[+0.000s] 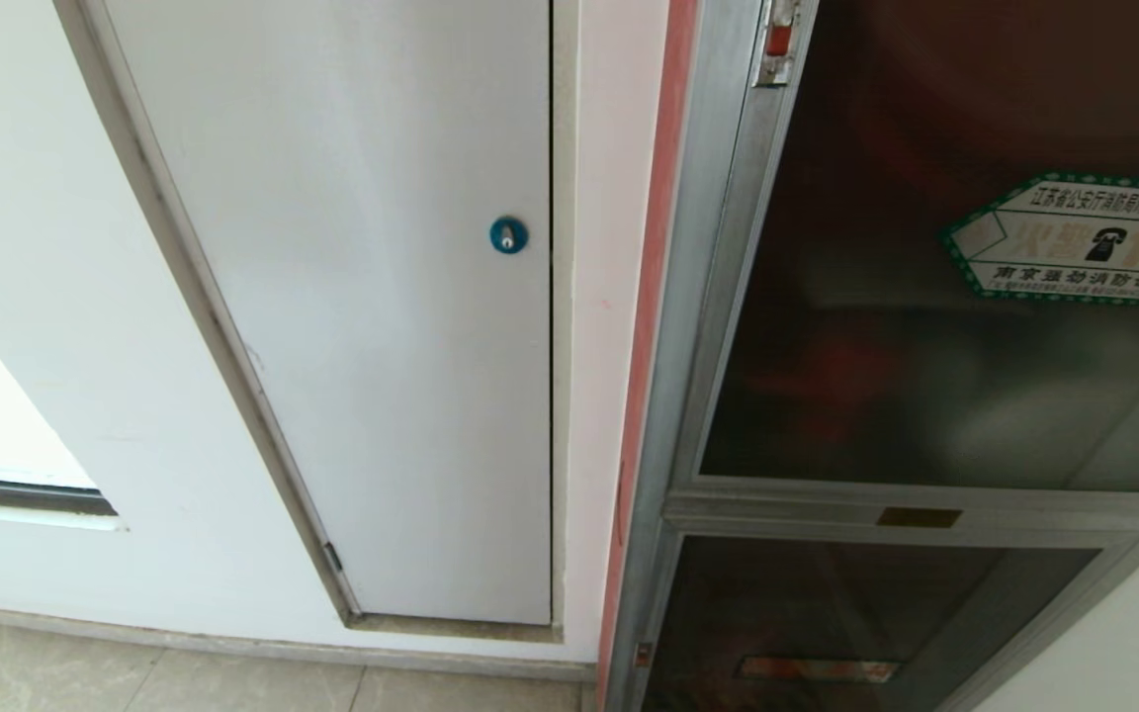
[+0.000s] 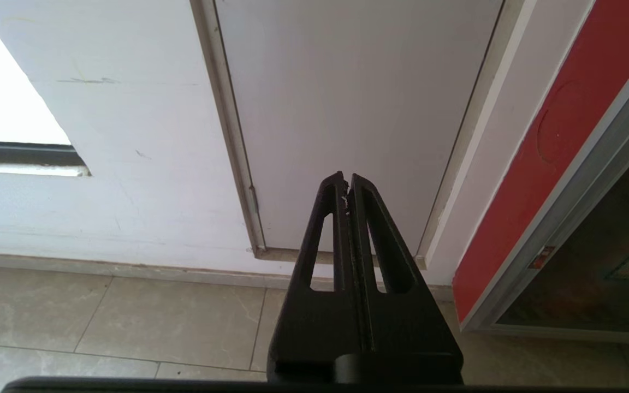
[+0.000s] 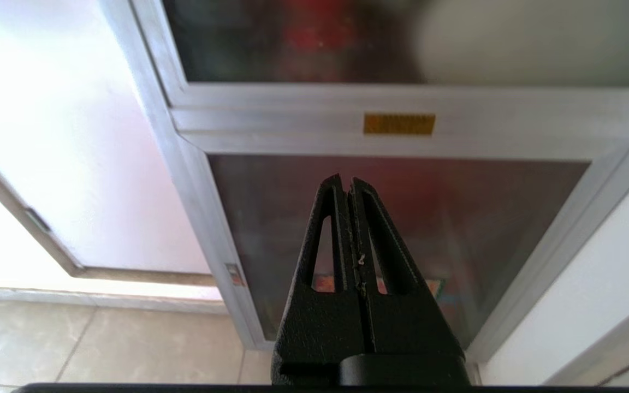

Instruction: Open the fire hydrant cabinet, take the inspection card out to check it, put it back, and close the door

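From the head, no claw shows; the door [image 1: 925,297] of the fire hydrant cabinet [image 1: 718,297] is closed, beside a white panel [image 1: 362,297]. The left claw [image 2: 347,183] is pinched tight, empty, white panel ahead. The right claw [image 3: 347,183] is pinched tight, empty, the lower glass panel [image 3: 456,207] ahead, door just above

A: where are the arms? can't spot either one from the head camera.

B: yeah, both sit out of that shot. Wrist cams show them though. The left gripper [image 2: 347,188] has its black fingers pressed flat together, holding nothing. The right gripper [image 3: 347,188] is the same, pinched closed and empty.
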